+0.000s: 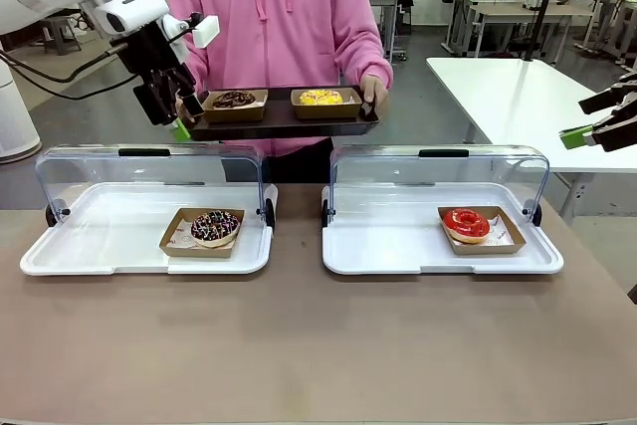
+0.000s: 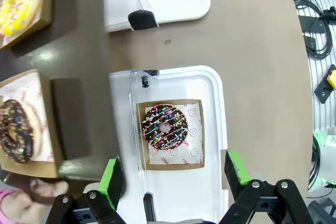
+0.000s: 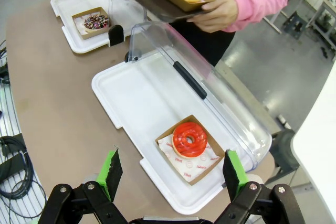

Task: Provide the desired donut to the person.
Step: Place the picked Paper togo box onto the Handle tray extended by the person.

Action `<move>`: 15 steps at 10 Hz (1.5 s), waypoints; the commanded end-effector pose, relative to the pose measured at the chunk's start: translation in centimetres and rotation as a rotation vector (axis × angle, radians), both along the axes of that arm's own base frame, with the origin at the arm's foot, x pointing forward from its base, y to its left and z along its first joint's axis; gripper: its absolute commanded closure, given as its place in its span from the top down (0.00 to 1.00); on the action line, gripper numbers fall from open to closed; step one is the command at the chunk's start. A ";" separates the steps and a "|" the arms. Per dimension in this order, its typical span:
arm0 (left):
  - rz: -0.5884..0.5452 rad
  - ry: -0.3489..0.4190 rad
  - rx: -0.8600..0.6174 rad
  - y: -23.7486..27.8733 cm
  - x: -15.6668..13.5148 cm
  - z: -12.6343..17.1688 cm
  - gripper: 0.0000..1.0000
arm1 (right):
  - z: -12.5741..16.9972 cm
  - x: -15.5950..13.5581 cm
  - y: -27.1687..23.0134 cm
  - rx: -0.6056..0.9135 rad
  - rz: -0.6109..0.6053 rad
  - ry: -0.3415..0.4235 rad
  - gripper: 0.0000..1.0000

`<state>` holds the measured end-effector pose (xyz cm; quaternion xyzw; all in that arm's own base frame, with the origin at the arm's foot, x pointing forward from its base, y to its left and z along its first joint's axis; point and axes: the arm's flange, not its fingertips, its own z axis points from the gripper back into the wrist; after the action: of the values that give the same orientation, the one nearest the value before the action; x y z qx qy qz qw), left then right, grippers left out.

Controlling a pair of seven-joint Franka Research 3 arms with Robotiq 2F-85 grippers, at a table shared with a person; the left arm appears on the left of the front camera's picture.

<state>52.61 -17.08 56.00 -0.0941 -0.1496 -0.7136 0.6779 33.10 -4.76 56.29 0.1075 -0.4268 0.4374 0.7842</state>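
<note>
Bench (image 1: 299,345): brown, carrying two white display trays with clear lids raised.
Person (image 1: 279,17): pink hoodie, holding a dark tray (image 1: 284,121) with a chocolate donut (image 1: 234,100) and a yellow donut (image 1: 320,97).
Left display tray (image 1: 109,246): sprinkled chocolate donut (image 1: 215,226).
Right display tray (image 1: 398,251): red donut (image 1: 466,223).
Left tool (image 1: 179,114): at the dark tray's edge, fingers apart, empty.
Right tool (image 1: 577,118): raised, fingers apart, empty.

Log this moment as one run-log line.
left claw: open, raised beside person's tray | right claw: open, raised at far right | sprinkle donut: in left case | tray: chocolate, yellow donuts
</note>
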 end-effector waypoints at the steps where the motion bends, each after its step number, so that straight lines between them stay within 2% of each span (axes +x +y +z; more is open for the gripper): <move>1: 0.001 -0.011 0.007 -0.1 0.2 0.0 1.00 | -0.1 0.1 0.0 -0.005 -0.003 0.004 1.00; 15: 0.001 -0.011 0.007 -0.1 0.2 0.0 1.00 | -0.1 0.1 0.0 -0.005 -0.003 0.004 1.00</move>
<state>52.61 -17.13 55.97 -0.0942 -0.1493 -0.7139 0.6776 33.10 -4.76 56.29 0.1075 -0.4268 0.4374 0.7842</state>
